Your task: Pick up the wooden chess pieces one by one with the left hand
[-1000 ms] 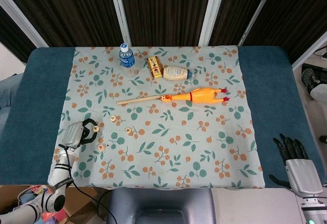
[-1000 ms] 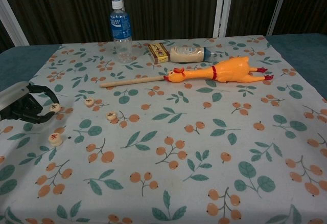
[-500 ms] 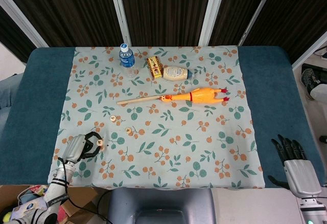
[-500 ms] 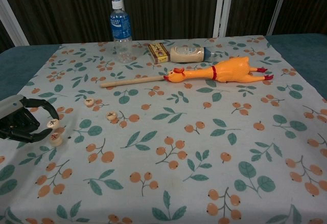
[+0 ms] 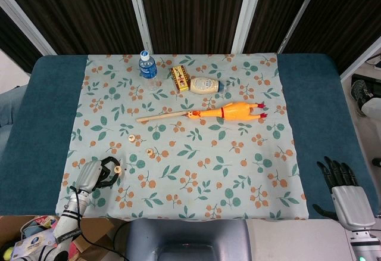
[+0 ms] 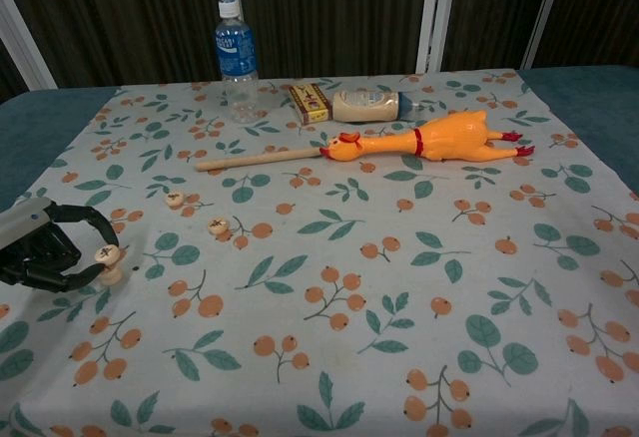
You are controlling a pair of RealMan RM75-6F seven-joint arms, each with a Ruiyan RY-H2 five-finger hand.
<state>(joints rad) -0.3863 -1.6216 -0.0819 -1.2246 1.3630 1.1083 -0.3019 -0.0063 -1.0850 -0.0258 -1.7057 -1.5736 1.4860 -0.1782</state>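
At lower left, left hand: the left hand (image 6: pixel 45 253) sat at the near-left edge of the cloth, its dark fingers (image 6: pixel 88 219) curled round and pinching a held chess piece (image 6: pixel 107 254) face-up at the fingertips.
Piece beneath: in the chest view something pale showed just under the held disc, perhaps a second piece, though the head view did not settle it.
Left of centre, loose pieces: a far-left disc (image 5: pixel 131 137) and a nearer disc (image 5: pixel 150 152) lay flat on the floral tablecloth (image 5: pixel 196 177), apart from each other and up-right of the hand.
How the pieces would handle: small, stiff wooden discs, likely very light and not fragile; their smooth low rims probably give little to grip, so I judged a pinch across opposite edges the surest hold, since a disc may skid or flip if pressed from above.
Upper centre, clutter: a water bottle (image 5: pixel 147 67), a small box (image 5: pixel 180 78), a cream jar (image 5: pixel 205 85), a wooden stick (image 5: pixel 161 117) and a rubber chicken (image 5: pixel 232 111) lay well away from the pieces.
Lower right, right hand: the right hand (image 5: pixel 344 189) was off the cloth over the table's near-right corner, fingers spread and holding nothing.
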